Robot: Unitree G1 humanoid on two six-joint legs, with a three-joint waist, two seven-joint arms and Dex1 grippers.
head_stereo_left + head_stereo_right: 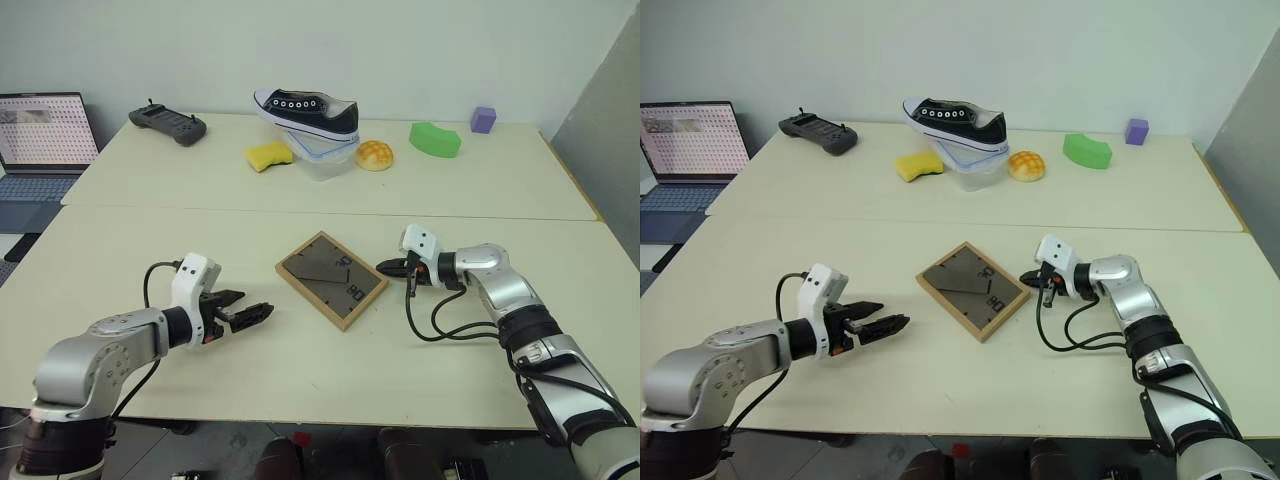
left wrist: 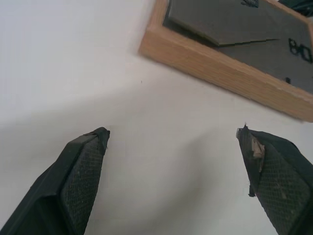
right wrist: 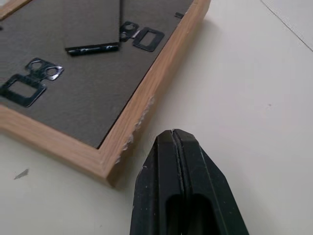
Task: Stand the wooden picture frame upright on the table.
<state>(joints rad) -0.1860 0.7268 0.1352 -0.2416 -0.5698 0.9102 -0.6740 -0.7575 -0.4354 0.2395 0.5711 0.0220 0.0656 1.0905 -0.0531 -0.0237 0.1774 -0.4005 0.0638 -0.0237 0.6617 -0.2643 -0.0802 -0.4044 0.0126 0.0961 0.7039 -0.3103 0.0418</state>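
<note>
L pincer point(image 1: 262, 312) open, R pincer point(image 1: 384, 267) closed; wooden picture frame point(image 1: 331, 278) flat betw. them.

Both arms: silver-grey metallic shells, rounded, with black joint bands. Each wrist carries a white boxy block just behind the tool. Left tool point(image 1: 255, 314): two black tapered fingers point(image 2: 80, 181) with cross-hatched textured pads. Right tool point(image 1: 1026, 279): same black fingers point(image 3: 183, 188). Black cable loops behind each tool; small red-orange detail at the finger bases, possibly a connector.
</note>
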